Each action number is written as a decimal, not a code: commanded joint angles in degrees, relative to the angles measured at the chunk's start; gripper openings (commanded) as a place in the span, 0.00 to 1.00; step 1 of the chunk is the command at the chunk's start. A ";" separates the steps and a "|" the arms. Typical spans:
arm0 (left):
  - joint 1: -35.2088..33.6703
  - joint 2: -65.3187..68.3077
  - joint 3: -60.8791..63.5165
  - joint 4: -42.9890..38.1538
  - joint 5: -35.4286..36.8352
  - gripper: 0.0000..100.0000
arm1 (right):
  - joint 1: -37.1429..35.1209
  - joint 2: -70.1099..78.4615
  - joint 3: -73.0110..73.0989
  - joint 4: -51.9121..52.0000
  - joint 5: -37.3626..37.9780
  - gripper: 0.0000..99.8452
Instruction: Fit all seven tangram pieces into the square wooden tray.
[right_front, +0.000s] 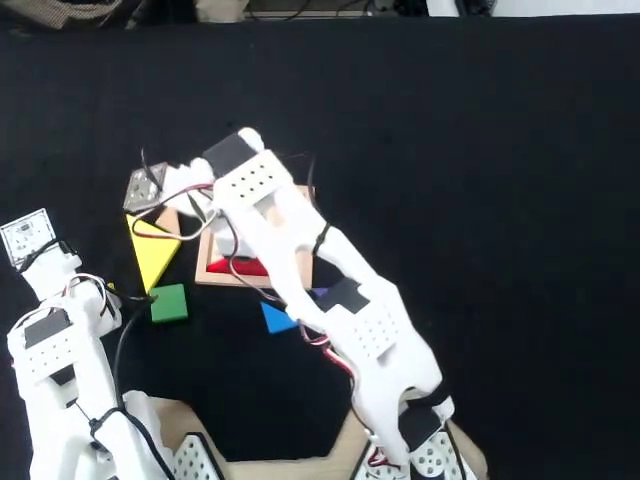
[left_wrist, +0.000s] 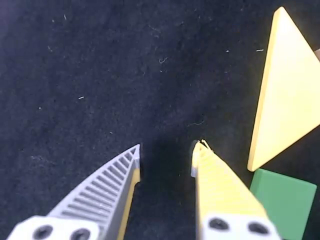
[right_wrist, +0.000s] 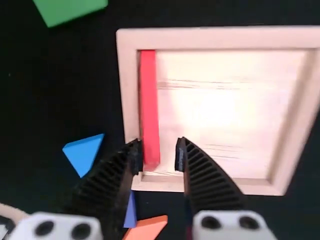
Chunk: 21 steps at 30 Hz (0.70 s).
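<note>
The square wooden tray holds one red piece standing along one inner wall. My right gripper is open and straddles the near end of that red piece, with a gap on one side. Outside the tray lie a blue triangle, an orange piece and a green square. From above, the right arm covers much of the tray. Left of the tray are a yellow triangle and the green square. My left gripper is open over bare cloth beside the yellow triangle.
Black cloth covers the table. The blue triangle and a purple piece lie close under the right arm, in front of the tray. The left gripper sits just left of the green square. Open cloth stretches to the right and behind the tray.
</note>
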 joint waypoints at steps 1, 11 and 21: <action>0.13 -0.44 -0.31 -0.97 -0.35 0.17 | 2.11 -0.48 -3.91 0.97 0.70 0.11; 0.13 -0.62 0.66 -3.08 -0.35 0.17 | 4.57 -0.40 -3.74 -1.49 0.70 0.11; 0.13 -0.79 1.71 -4.57 -0.26 0.17 | 6.95 4.88 -3.65 -11.78 0.26 0.01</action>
